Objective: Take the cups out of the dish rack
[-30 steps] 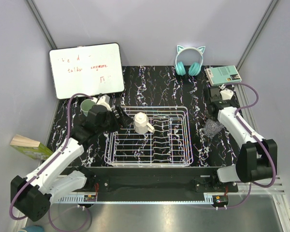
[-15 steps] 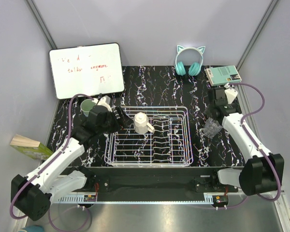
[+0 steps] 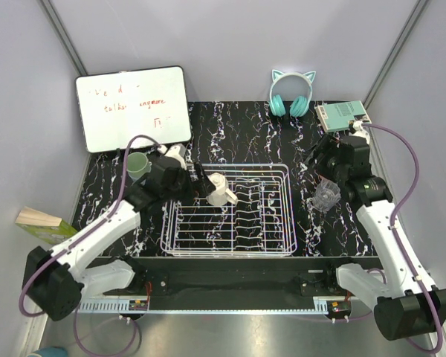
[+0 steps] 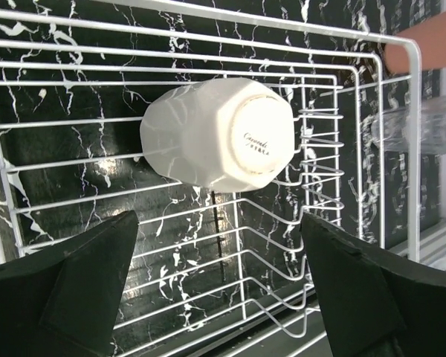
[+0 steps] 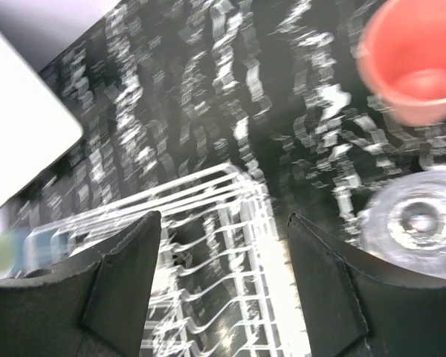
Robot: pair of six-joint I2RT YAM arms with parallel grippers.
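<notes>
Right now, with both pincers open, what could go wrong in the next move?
The left pincer hangs open over the cream mug, which sits bottom-up in the dish rack; its wide smooth body could slip or catch the wires when lifted. The clear glass stands close to the pink cup, near the open right pincer; a careless swing could topple either.

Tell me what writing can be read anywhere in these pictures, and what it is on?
"anymore": red marker on the whiteboard; its other words are too faint to read.
On the base of the mug: a small printed mark, too small to read.
Teal box at the back right: nothing legible.
</notes>
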